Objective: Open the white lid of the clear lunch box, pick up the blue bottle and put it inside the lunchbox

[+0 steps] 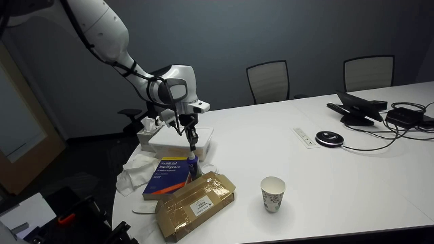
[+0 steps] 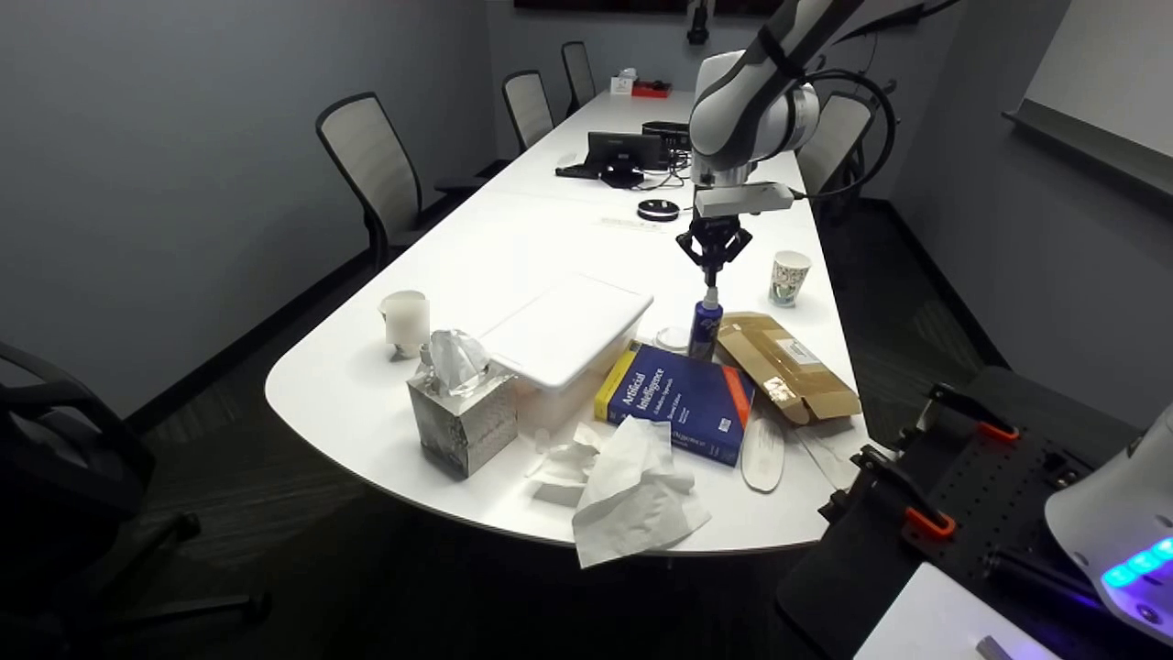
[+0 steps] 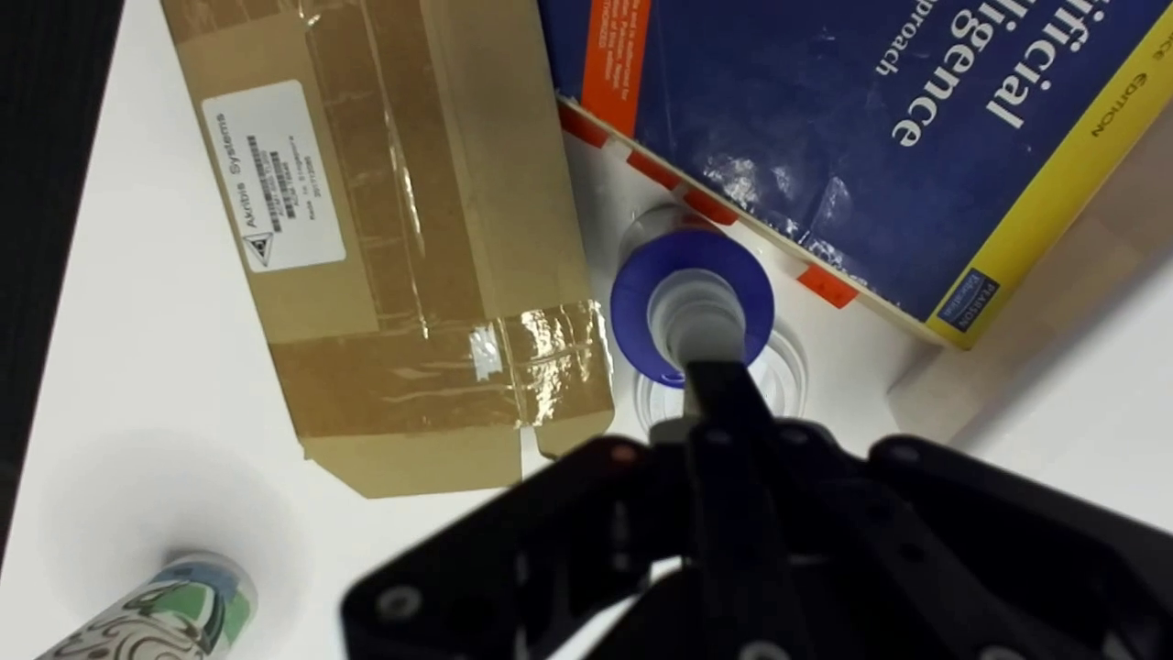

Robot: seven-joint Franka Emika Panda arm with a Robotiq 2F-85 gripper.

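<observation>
Gripper (image 2: 711, 278): jaws together, tips at the nozzle (image 3: 698, 312) of the bottle (image 2: 706, 325); cannot tell whether they pinch it, touch it or sit just above. Progress, judged: no step complete; pose suggests a reach for the bottle, ahead of the lid (image 2: 573, 330). Bottle: outside the lunch box (image 1: 176, 151), apparently upright, long axis near vertical, nozzle pointing up at the gripper; base not clearly seen. Position: between book (image 3: 825, 119) and carton (image 3: 458, 229), round clear piece (image 3: 781, 374) just beside it. Farther out: lunch box near the book's yellow edge, lid on in both exterior views. Left to do: take off the lid, secure and lift the bottle, carry it over, put it inside.
</observation>
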